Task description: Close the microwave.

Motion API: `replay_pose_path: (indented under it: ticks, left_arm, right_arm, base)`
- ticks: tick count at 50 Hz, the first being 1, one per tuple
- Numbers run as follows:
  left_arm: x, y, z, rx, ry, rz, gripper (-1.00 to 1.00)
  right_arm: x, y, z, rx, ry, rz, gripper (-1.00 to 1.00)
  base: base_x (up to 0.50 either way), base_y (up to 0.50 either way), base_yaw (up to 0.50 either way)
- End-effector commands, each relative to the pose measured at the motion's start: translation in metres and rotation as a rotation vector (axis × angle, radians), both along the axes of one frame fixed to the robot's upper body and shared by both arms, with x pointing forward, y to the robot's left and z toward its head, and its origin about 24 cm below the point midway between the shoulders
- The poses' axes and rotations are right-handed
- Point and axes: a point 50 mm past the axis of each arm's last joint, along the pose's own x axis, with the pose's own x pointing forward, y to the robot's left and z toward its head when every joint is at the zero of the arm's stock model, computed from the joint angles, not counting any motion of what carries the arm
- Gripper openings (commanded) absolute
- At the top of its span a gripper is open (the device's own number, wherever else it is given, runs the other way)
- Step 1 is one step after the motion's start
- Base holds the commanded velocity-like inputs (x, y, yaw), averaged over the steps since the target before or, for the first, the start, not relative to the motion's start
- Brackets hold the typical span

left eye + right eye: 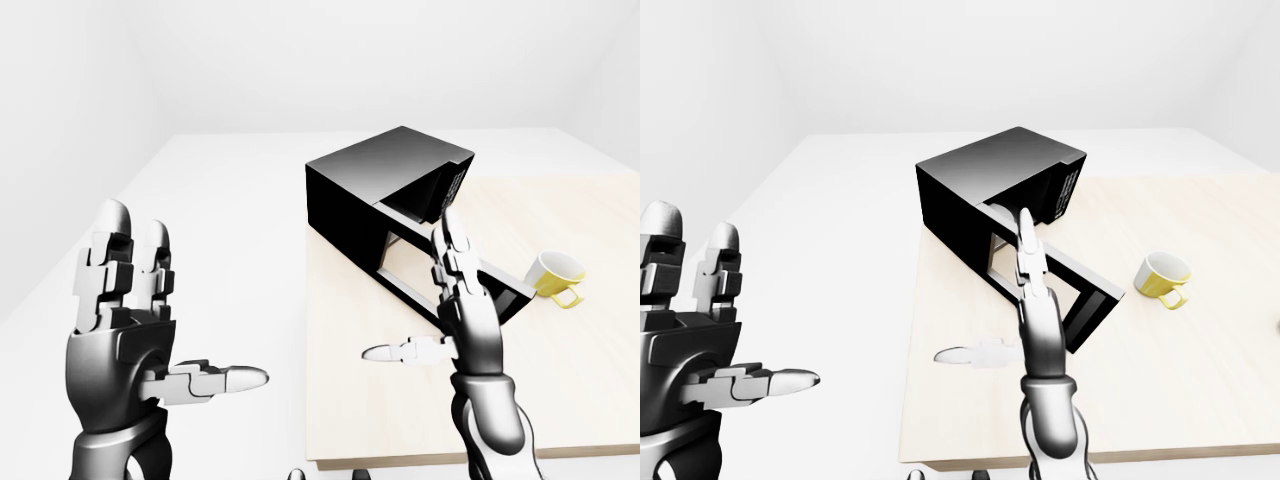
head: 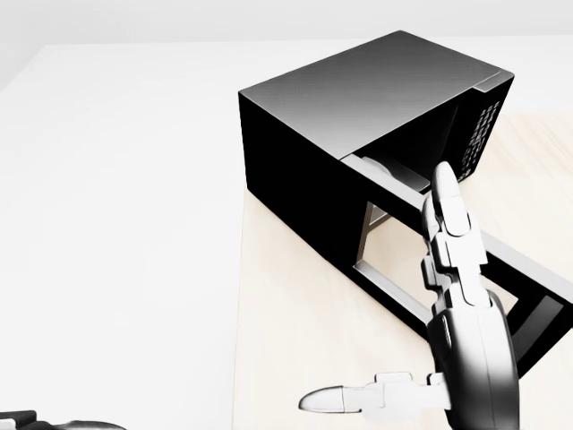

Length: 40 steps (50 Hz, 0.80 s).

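The black microwave [image 1: 375,180] stands on a light wooden table [image 1: 380,410], turned at an angle. Its door [image 1: 1095,300] is swung wide open, sticking out toward the lower right, and the cavity shows behind it. My right hand [image 1: 435,305] is open with fingers straight up and thumb out to the left. It is raised in front of the open door in all three views; I cannot tell if it touches it. My left hand [image 1: 175,300] is open and empty at the lower left, off the table's left side and well apart from the microwave.
A yellow mug [image 1: 555,275] sits on the table to the right of the microwave door. The table's left edge runs down the middle of the left-eye view, with white floor [image 1: 220,230] to its left. White walls stand behind.
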Motion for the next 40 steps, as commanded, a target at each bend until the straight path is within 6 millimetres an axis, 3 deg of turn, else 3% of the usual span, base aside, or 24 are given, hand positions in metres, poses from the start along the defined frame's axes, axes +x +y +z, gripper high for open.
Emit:
replay_pose_path:
  ticks: [1, 25, 40]
  left_arm:
    - [0.000, 0.001, 0.000, -0.001, -0.002, 0.002, 1.00]
    - [-0.001, 0.001, 0.001, -0.001, -0.005, 0.005, 1.00]
    - [0.000, 0.001, 0.000, -0.002, 0.001, 0.005, 1.00]
  right_arm:
    - [0.008, 0.003, -0.017, 0.004, 0.074, 0.007, 1.00]
    - [0.036, -0.001, -0.062, 0.030, 0.243, -0.030, 1.00]
    - [0.044, -0.005, -0.072, 0.047, 0.257, -0.051, 1.00]
  base:
    - [0.00, 0.00, 0.00]
    - [0.00, 0.00, 0.00]
    - [0.00, 0.00, 0.00]
